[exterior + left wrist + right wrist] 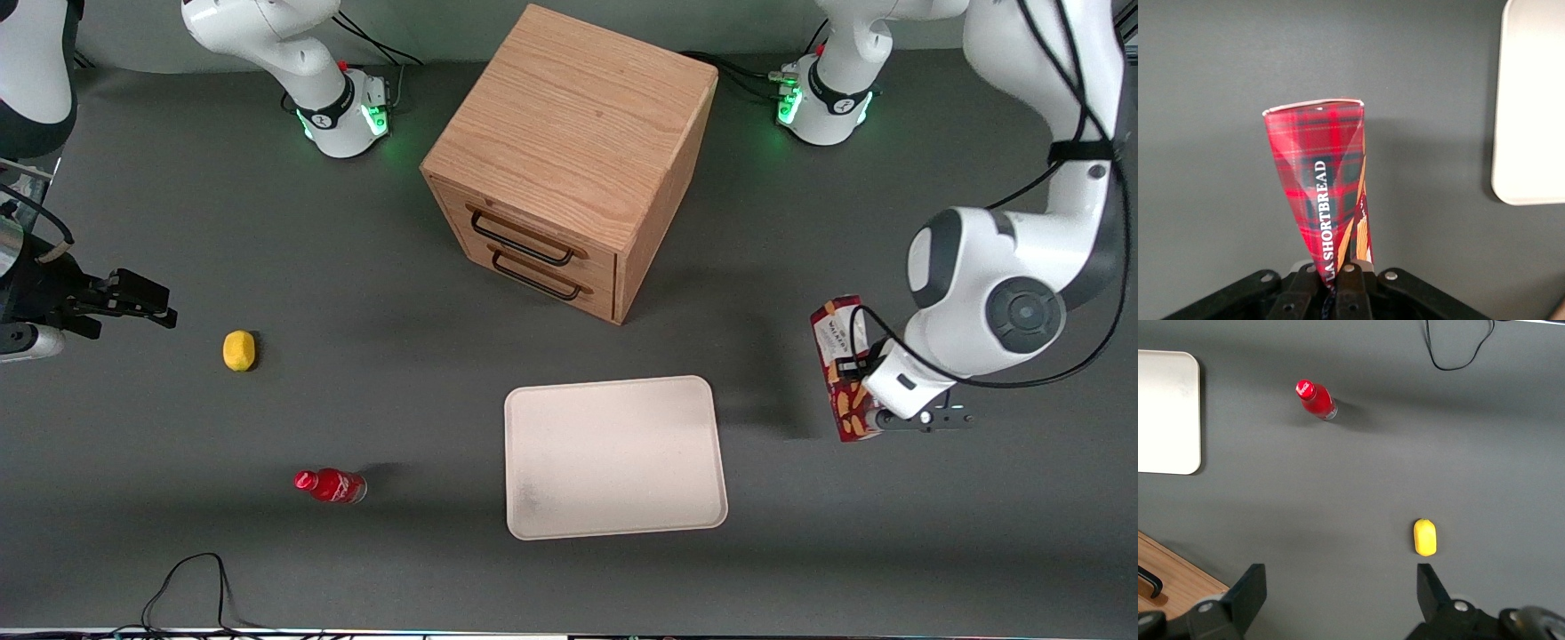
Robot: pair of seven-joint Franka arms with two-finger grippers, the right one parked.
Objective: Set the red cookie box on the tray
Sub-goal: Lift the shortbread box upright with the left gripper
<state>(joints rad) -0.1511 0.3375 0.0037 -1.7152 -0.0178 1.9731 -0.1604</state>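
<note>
Wooden cabinet [569, 160] at mid-table on the grey table surface [356, 267], set at a slant, with two shut drawers one above the other; upper handle [523, 238] and lower handle [536, 276] are black. Toward the parked arm's end of the table: a yellow fruit [238, 350] (probably a lemon) and, nearer the front camera, a small red bottle [331, 485]. A looped black cable [191, 587] lies at the table edge nearest that camera.

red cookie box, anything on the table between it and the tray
Nothing visible. The tool is shut on the red cookie box, held above bare mat toward the working arm's end. Only mat lies between it and the tray; the wooden drawer cabinet stands farther from the front camera, off that line.
</note>
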